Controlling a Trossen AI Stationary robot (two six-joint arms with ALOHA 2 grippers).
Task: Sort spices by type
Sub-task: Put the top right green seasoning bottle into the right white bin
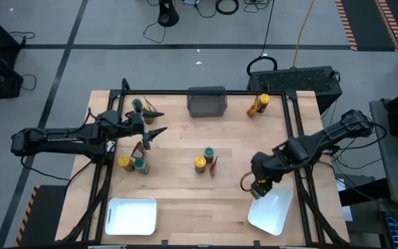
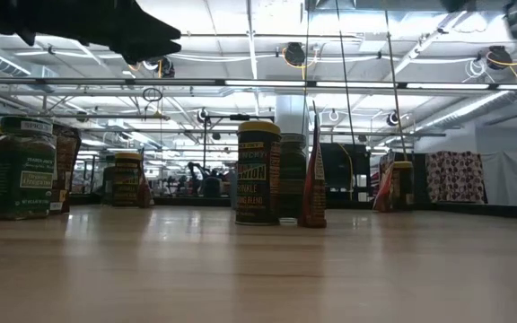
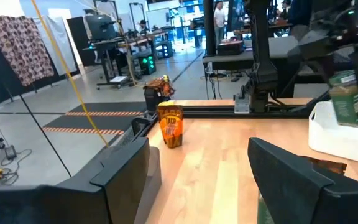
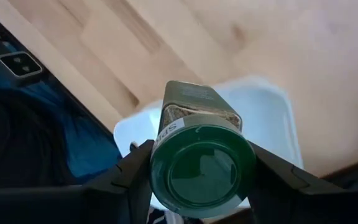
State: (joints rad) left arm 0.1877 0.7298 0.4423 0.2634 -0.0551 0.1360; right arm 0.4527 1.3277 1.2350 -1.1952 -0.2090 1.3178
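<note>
A green-lidded jar [image 4: 202,163] is clamped between the fingers of the right gripper [image 1: 259,185] and held just above the white tray [image 1: 271,209] at the near right of the table [image 1: 185,149]. Nothing can be seen lying in that tray. The second white tray [image 1: 130,216], at the near left, is likewise seen bare. The dark grey bin [image 1: 206,101] stands at the far edge, its contents not discernible.

The left gripper [image 1: 156,131] is held over the left part of the table with its fingers spread apart, nothing between them.

Near the centre a yellow-lidded jar [image 1: 200,163], another green-lidded jar [image 1: 209,152] and a brown-orange packet [image 1: 213,167] are grouped together. Further jars and packets are left standing at the left side, and one yellow-lidded jar [image 1: 262,101] at the far right.
</note>
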